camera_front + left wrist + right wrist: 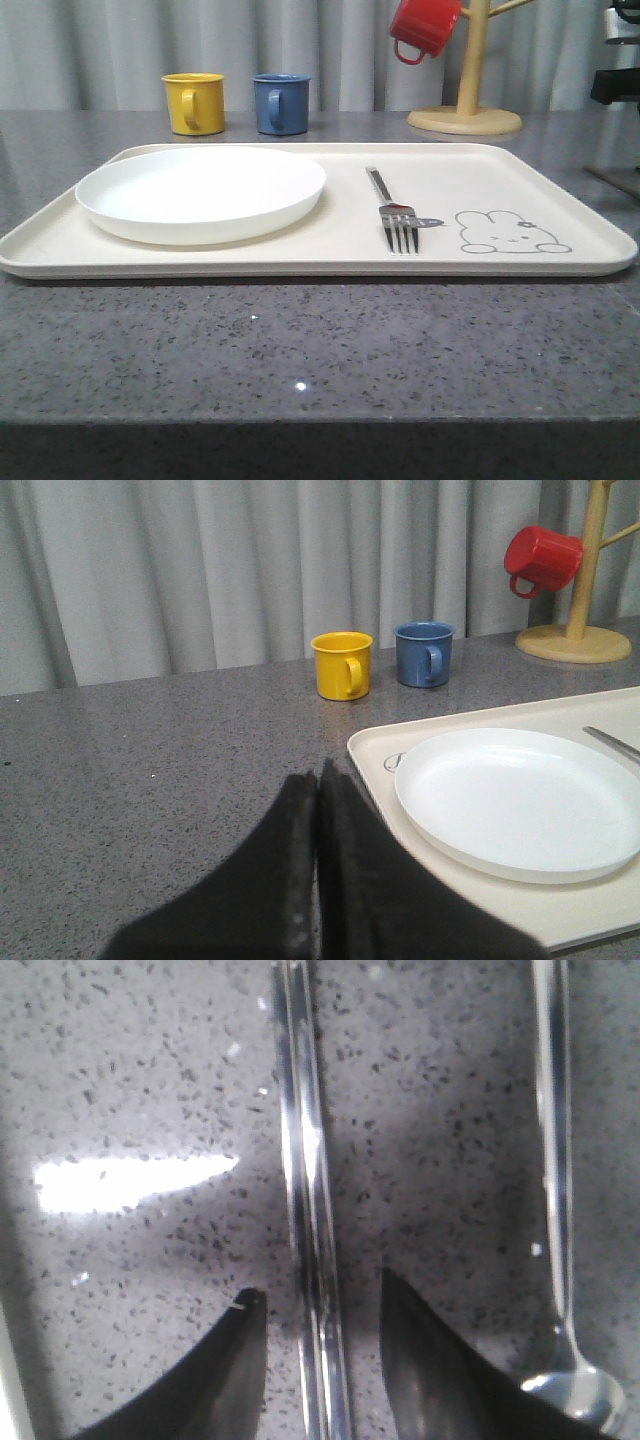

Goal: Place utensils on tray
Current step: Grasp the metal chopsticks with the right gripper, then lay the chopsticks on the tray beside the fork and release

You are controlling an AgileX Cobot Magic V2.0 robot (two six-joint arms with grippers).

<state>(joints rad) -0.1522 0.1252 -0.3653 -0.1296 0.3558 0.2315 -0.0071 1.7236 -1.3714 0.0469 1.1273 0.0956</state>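
right gripper (315, 1305) fingers apart astride chopsticks (312, 1260); left gripper (318, 780) fingers together; fork (392, 210) on tray (560, 190).

Left shut, right spread.
Black left gripper (318, 780) raised, fingertips pressed together, holding nothing; black right gripper (320, 1305) tipped steeply downward, fingers parted.

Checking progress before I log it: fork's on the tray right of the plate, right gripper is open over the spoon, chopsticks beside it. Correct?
One error: in the right wrist view the open right gripper straddles the chopsticks, not the spoon, which lies off to the side on the countertop. The front view confirms the fork on the tray right of the plate.
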